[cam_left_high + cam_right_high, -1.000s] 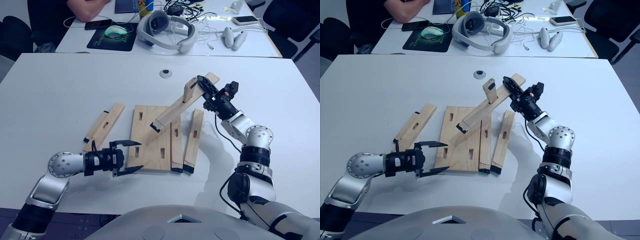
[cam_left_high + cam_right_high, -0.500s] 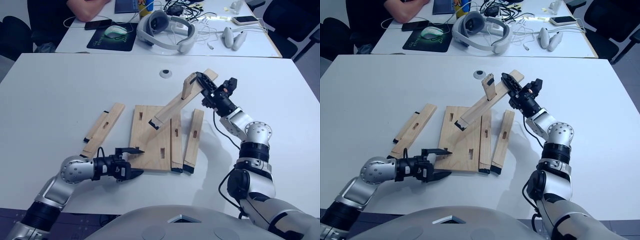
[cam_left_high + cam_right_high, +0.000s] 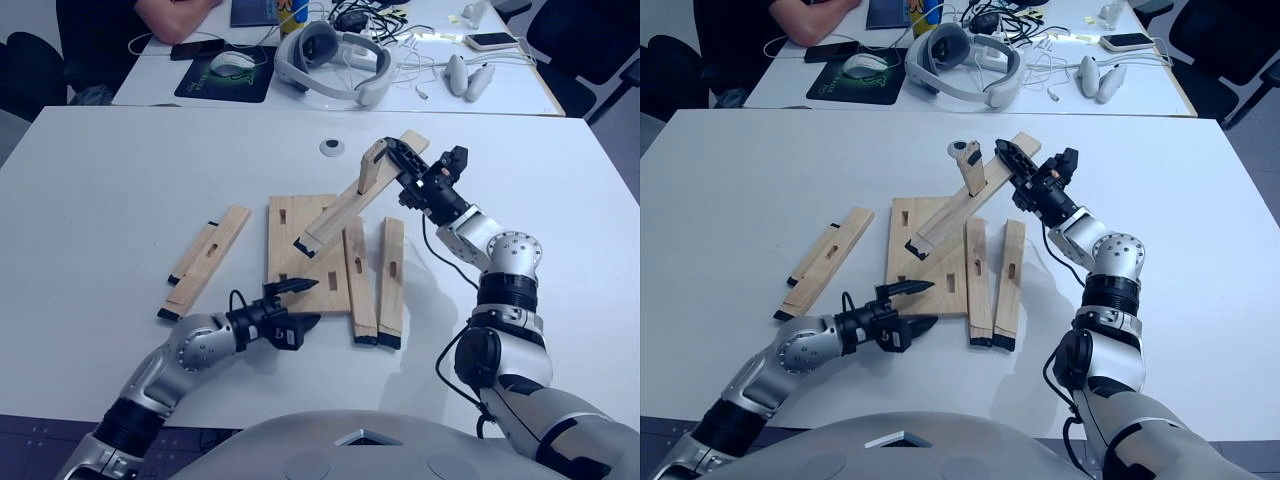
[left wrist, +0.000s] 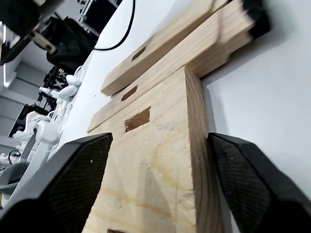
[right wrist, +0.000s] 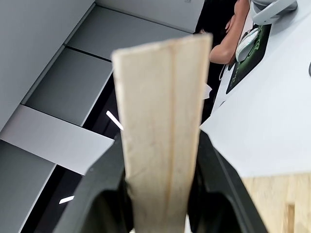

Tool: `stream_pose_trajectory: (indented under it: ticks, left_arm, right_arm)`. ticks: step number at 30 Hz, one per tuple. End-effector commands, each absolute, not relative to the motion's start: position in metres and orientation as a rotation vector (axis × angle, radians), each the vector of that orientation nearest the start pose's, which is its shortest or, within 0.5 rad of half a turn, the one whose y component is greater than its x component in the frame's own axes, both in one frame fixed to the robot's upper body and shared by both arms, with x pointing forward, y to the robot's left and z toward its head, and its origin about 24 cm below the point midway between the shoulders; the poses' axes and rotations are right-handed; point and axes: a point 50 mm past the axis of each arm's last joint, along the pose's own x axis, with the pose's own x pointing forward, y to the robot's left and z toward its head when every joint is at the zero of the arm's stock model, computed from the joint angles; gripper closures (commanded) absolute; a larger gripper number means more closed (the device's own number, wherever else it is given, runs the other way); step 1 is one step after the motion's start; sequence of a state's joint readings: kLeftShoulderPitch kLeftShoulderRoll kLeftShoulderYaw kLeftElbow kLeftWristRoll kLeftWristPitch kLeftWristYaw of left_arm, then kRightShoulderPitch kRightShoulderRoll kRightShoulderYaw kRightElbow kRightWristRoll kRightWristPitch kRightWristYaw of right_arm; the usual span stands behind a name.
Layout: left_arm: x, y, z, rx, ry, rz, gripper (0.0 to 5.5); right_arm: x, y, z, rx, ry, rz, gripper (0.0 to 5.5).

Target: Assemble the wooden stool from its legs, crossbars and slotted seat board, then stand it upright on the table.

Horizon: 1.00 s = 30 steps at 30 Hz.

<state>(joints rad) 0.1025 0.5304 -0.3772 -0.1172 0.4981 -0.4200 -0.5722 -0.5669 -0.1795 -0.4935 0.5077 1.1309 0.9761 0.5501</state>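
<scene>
As left gripper (image 3: pixel 308 302) closed in — seat board (image 3: pixel 288 245) shifted, now straddled.

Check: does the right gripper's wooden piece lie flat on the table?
No, the wooden piece slants, its far end raised in the right gripper.

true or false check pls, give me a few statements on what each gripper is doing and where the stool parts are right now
1. The right gripper is shut on a wooden leg, held tilted over the seat board. True.
2. The left gripper is shut on a crossbar. False: it is open, with one finger on either side of the seat board's near corner.
3. Two slotted bars lie flat, side by side, on the robot's right of the seat board. True.
4. The stool stands upright and assembled. False: the seat board lies flat on the table with the other parts loose around it.
</scene>
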Motion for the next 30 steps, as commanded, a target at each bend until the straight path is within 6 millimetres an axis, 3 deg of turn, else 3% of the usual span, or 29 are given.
stream_pose_trajectory:
  ticks: [1,5,7,10,17,23,30]
  left_arm:
    - [0.19,0.122,0.014,1.003,-0.006,-1.121,1.84]
    - [0.192,0.113,0.029,0.868,-0.058,-1.087,1.84]
    - [0.193,0.114,0.039,0.726,-0.092,-1.052,1.84]
    - [0.202,0.131,0.056,0.538,-0.123,-0.866,1.84]
    - [0.205,0.166,0.063,0.508,-0.092,-0.712,1.84]
    - [0.211,0.18,0.063,0.505,-0.069,-0.632,1.84]
    - [0.223,0.175,0.066,0.487,-0.08,-0.635,1.84]
  right_arm:
    - [0.327,-0.166,0.108,1.236,0.188,0.792,4.47]
    - [0.322,-0.157,0.121,1.064,0.144,0.763,4.47]
    - [0.314,-0.153,0.142,0.963,0.077,0.721,4.47]
    - [0.297,-0.148,0.17,0.856,-0.004,0.656,4.47]
    - [0.253,-0.142,0.201,0.604,-0.121,0.513,4.47]
    - [0.228,-0.132,0.203,0.431,-0.131,0.427,4.47]
    - [0.217,-0.129,0.19,0.394,-0.112,0.337,4.47]
